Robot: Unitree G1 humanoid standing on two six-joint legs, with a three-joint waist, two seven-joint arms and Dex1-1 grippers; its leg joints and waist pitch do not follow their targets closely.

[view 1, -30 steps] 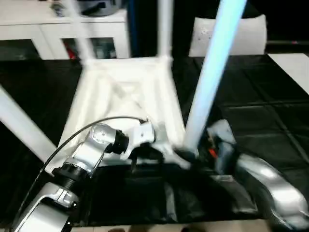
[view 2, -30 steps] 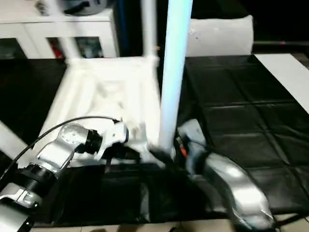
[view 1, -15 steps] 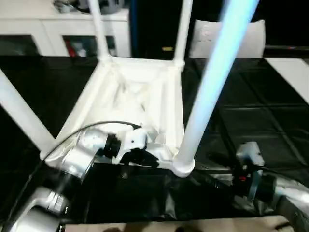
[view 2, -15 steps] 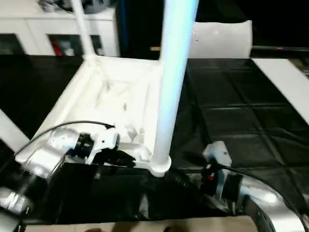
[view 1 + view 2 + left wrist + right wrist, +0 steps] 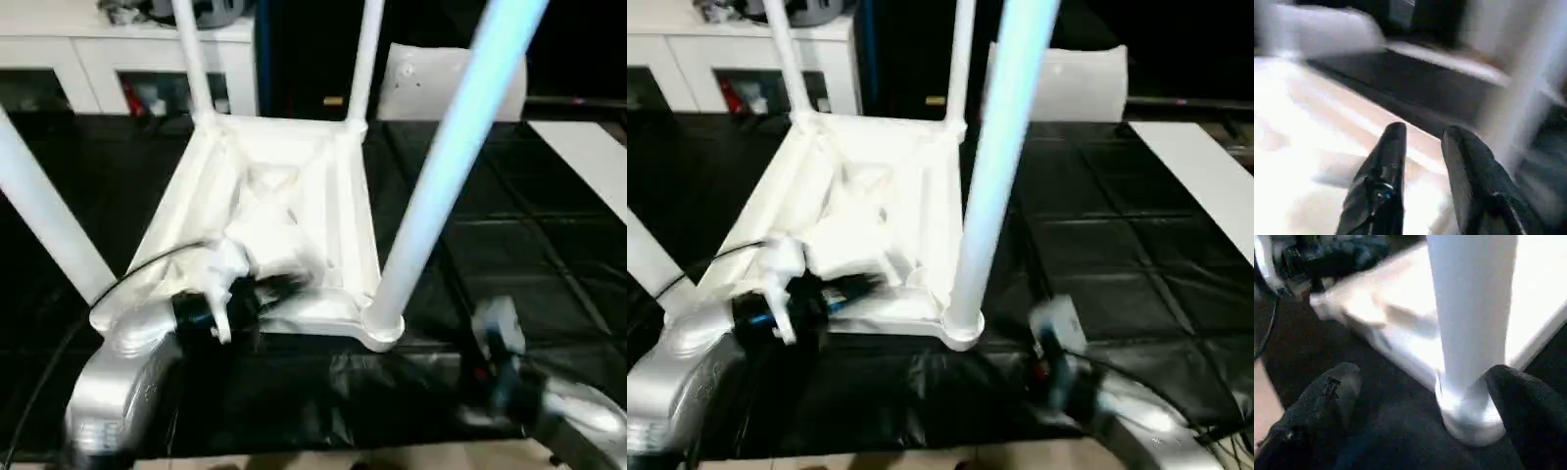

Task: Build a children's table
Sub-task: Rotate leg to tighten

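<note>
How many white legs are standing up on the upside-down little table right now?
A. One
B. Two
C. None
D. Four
D: the children's table lies top-down on the black work surface, and a white leg rises from each corner: far left, far right, near left and near right.

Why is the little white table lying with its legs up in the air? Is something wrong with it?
Nothing looks broken. The white table lies top down on the black work surface, ribbed underside up, with four legs standing in its corner sockets, such as the near one. That suits assembly.
</note>
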